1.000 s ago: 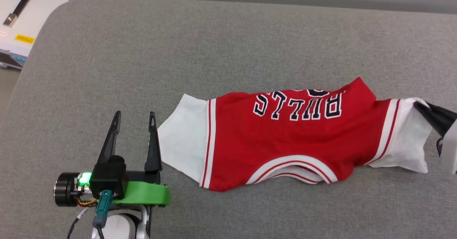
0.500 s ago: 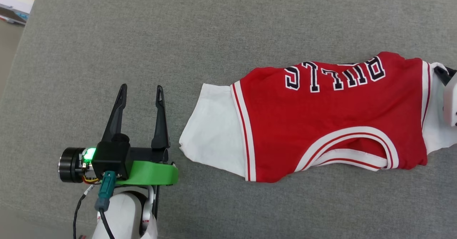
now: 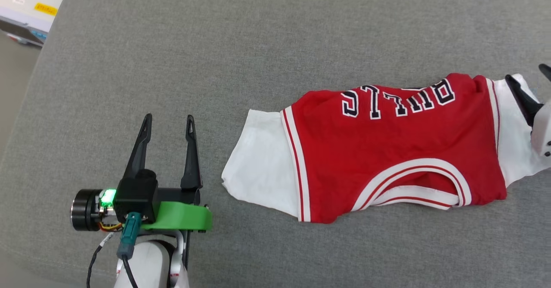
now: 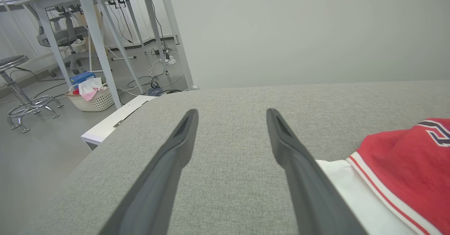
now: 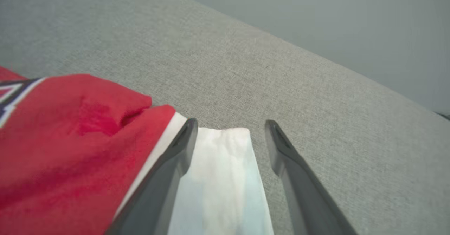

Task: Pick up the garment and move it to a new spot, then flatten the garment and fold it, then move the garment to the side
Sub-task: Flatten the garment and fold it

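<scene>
Red garment (image 3: 387,150) lies on a grey surface (image 3: 258,42), one white sleeve (image 3: 258,163) just right of the wide-open left gripper (image 3: 168,118), the other between the parted fingers of the right gripper (image 5: 228,126).

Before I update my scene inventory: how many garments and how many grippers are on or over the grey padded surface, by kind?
Garment: 1
Grippers: 2 (left gripper, right gripper)
Total: 3
</scene>
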